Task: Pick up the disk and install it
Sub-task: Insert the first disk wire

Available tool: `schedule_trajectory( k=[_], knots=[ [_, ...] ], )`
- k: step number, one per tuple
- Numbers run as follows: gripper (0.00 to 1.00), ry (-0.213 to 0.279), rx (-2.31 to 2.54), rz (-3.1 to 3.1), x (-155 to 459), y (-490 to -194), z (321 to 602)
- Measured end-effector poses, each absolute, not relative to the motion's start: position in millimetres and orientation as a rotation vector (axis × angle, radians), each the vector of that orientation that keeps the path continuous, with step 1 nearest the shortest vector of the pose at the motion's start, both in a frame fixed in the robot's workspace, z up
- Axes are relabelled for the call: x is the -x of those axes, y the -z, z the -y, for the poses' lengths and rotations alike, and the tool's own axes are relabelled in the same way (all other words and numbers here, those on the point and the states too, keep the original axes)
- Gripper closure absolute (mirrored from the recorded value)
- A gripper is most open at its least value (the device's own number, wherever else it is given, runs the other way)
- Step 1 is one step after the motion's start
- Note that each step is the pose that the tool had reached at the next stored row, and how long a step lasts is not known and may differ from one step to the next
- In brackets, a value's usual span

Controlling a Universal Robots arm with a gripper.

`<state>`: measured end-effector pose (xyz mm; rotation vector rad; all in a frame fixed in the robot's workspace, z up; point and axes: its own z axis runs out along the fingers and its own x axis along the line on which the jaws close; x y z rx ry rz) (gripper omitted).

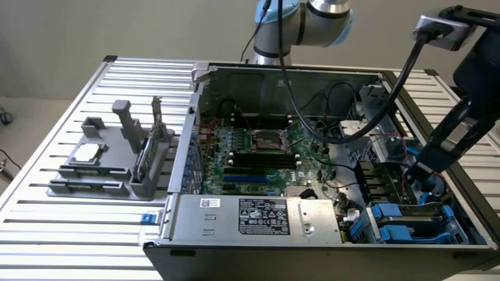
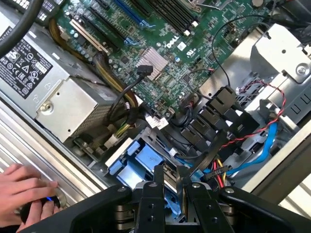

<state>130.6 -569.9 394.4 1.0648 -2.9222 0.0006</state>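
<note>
Slatted aluminium table [image 1: 70, 234] beneath the whole set-up. Open tower computer case [image 1: 312, 260] laid on its side on the table, interior exposed upward. Universal Robots arm [image 1: 312, 20] behind the case, extending over the far rim and down towards the case at the exterior view's right. Green motherboard [image 1: 258, 158] across the case floor. Labelled silver power supply [image 1: 258, 216] along the near wall. Grey holding fixture [image 1: 102, 187] on the table at the exterior view's left, well apart from the case's right-hand corner.

Gripper [image 2: 171, 172] roughly level with the top of the case walls, over the near corner at the exterior view's right, directly above blue drive carriers. Grip state: cannot be told.

Disk [image 2: 148, 156], identified by its blue carrier frame, seated in that corner just beside the power supply's cable end. Label hidden. Contact with the gripper not determinable.

Person's hand [image 2: 22, 187] outside the case wall, closed over a small dark object. Green circuit card [image 1: 143, 158] upright in the fixture. Processor socket [image 1: 270, 139] near the middle of the motherboard. Square silver chip [image 1: 86, 153] flat on the fixture, near the card.
</note>
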Motion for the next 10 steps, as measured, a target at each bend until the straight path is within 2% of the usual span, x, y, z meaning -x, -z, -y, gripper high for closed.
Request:
schedule_trajectory(
  k=[10],
  knots=[
    [0.75,0.004,-0.812,3.002,-130.6,-394.3,569.9]
  ],
)
